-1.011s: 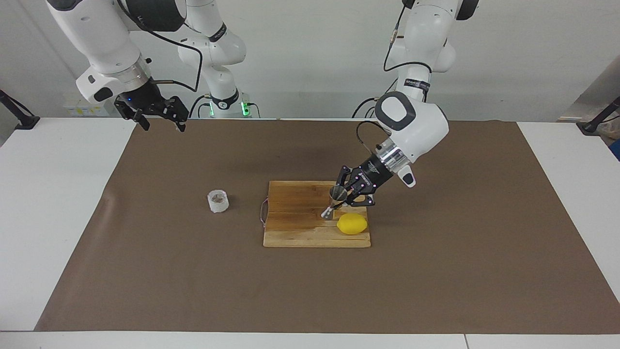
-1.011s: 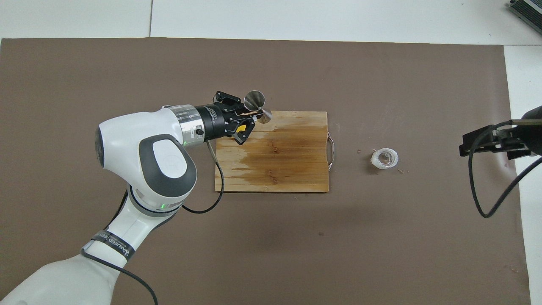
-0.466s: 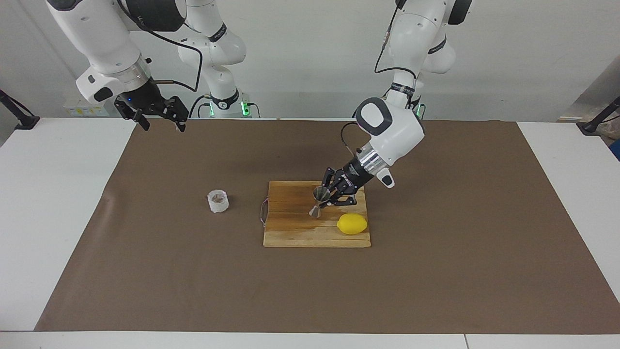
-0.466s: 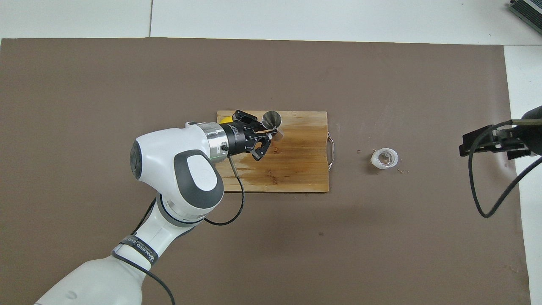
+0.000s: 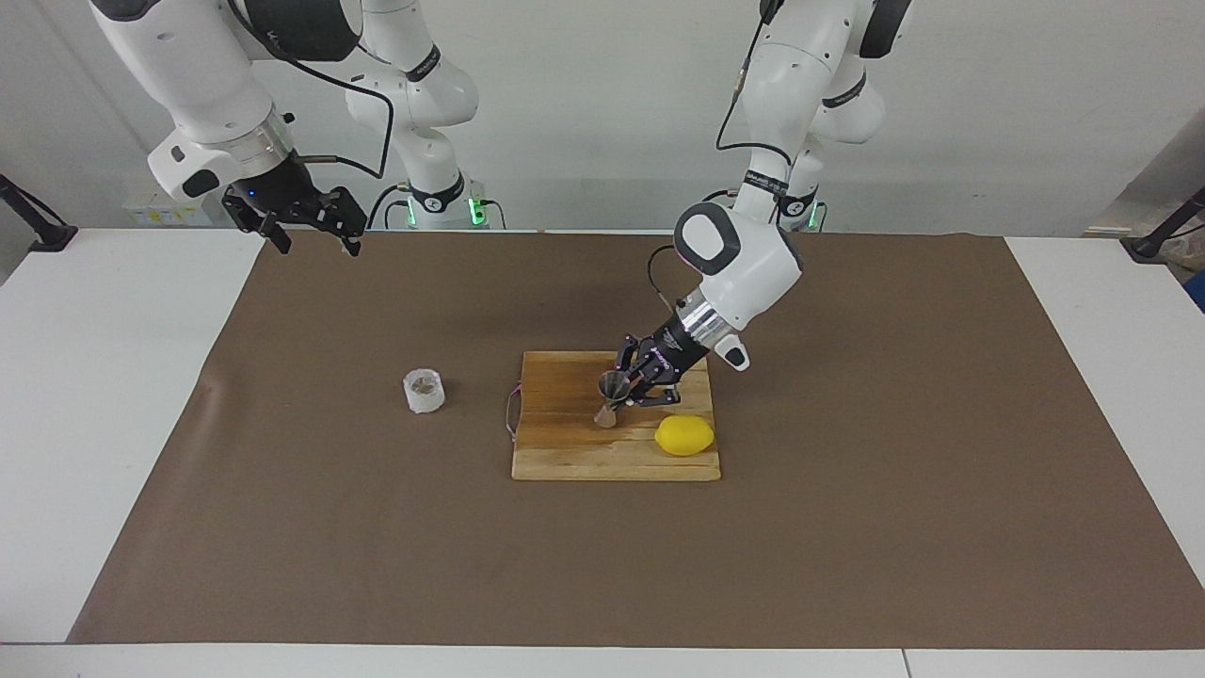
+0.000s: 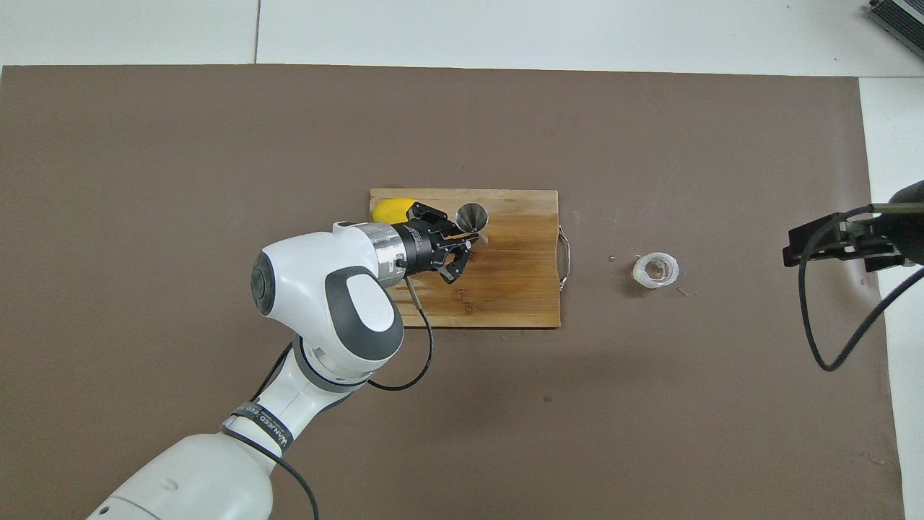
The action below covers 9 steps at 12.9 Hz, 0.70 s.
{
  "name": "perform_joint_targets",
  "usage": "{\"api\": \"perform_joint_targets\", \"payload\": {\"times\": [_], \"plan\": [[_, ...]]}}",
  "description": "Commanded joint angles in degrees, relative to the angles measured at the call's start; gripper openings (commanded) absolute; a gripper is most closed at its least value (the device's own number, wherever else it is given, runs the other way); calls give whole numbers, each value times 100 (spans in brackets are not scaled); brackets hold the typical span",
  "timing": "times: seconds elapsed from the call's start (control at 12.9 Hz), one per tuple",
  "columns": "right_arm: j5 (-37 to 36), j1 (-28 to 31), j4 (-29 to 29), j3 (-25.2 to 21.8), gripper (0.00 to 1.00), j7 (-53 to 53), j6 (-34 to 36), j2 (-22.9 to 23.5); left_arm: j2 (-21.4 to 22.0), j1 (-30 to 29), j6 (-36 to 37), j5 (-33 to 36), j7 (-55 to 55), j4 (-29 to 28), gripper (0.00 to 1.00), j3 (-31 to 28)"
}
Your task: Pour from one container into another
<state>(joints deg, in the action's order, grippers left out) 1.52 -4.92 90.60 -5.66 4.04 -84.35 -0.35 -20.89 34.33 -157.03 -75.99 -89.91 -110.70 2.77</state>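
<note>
The left gripper has its jaws clamped on the jigger at the waist, and holds it over the board, a little tilted, its foot at or just above the wood; I cannot tell whether it touches. From overhead the jigger's open mouth faces up, so it looks ready to receive. The lemon lies on the board just beside the jigger, toward the left arm's end.

The cup stands on the brown mat off the board, toward the right arm's end of the desk, about level with the jigger and well apart from it. Nothing is touching it. There seems to be something dark inside, though what it is I cannot make out. A few crumbs lie on the mat near it in the overhead view.

The right gripper waits up in the air over the mat toward the right arm's end, well away from the cup, jaws apart and empty.

So as I read it, the task is at an early stage: the receiving vessel is in hand and being placed on the board, but no pouring has begun. What is left is most of it: settle the jigger upright, have the right arm come down and take the cup, carry it over to the board, and tip it into the jigger's mouth. That mouth is narrow, so the tipping will want care.
</note>
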Motion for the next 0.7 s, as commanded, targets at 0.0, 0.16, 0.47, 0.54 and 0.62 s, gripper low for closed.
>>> {"api": "perform_joint_targets", "payload": {"times": [0.0,0.16,0.47,0.54,0.62], "plan": [[15,-26,36,-49,100,-149,68,-79,6,197,-276,-206,123,-127,0,-75],[15,-26,36,-49,100,-149,59,-79,6,232,-285,-249,245,-163,0,-75],[15,-26,36,-40,100,-149,59,-79,24,329,-416,-259,474,-241,100,-75],[15,-26,36,-49,100,-149,59,-79,50,337,-417,-259,535,-277,100,-75],[15,-26,45,-49,100,-149,59,-79,94,364,-382,-250,719,-312,100,-75]]}}
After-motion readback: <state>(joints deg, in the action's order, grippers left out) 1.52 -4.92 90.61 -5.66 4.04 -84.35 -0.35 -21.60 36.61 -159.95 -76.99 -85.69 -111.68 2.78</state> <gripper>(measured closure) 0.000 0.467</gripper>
